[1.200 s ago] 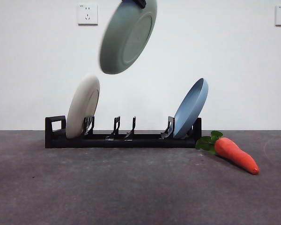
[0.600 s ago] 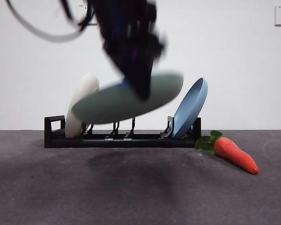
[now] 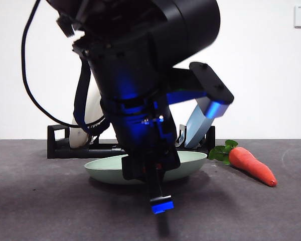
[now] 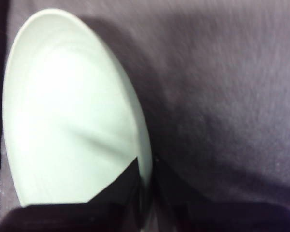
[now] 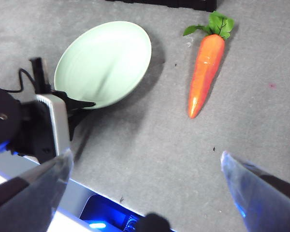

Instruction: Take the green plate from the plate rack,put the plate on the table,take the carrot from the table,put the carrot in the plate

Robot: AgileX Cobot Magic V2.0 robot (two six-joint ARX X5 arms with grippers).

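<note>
While a second ago the green plate point(image 3: 185, 161) was hanging high above the plate rack point(image 3: 60, 143), I am now lowering it to the bench point(image 3: 251, 211), left claw point(image 4: 146, 193) clamped on its rim. Right claw point(image 5: 145, 169) is waiting, jaws apart, high over the table.

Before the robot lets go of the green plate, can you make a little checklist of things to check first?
1. Green plate low over the table, in front of the plate rack: ok.
2. Plate fully resting on the table: cannot tell, its far edge looks a bit raised.
3. Left gripper pinching the plate's rim, one finger on each side: ok.
4. Carrot lying apart from the plate, nothing on it: ok.
5. Right gripper fingers open and empty, high over the table, ready for the carrot: ok.
6. Cream and blue plates in the rack: ok.
</note>
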